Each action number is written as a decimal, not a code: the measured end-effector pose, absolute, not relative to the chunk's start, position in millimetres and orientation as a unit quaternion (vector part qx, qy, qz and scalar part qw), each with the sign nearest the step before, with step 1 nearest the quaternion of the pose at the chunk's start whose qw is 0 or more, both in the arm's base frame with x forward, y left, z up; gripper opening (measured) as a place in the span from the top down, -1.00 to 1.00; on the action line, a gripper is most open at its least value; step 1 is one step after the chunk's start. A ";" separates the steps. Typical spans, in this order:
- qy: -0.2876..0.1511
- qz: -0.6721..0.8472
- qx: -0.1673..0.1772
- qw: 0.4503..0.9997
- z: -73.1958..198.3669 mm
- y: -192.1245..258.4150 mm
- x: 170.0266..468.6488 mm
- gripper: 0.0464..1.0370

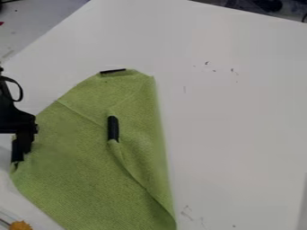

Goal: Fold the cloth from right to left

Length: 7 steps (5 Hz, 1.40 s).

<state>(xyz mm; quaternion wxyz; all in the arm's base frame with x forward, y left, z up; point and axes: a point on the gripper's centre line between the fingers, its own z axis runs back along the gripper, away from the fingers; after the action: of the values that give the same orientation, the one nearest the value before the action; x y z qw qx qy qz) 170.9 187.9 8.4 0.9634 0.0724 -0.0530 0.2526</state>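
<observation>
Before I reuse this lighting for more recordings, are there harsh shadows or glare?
In the camera view, light looks soft, with no harsh glare on the smooth white tabletop; a narrow dark shadow lines a crease in the green textured cloth.

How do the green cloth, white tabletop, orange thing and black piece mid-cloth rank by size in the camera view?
Largest to smallest:
1. White tabletop
2. Green cloth
3. Black piece and orange thing, too alike to rank; the orange thing meets the view's edge.
</observation>
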 end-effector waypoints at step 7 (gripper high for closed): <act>-0.051 0.212 0.143 0.965 50.2 135.8 209.5 0.96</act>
<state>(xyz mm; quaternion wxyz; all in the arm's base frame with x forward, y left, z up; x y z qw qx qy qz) 209.5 135.8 50.2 0.9653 0.1427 -0.0512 0.2124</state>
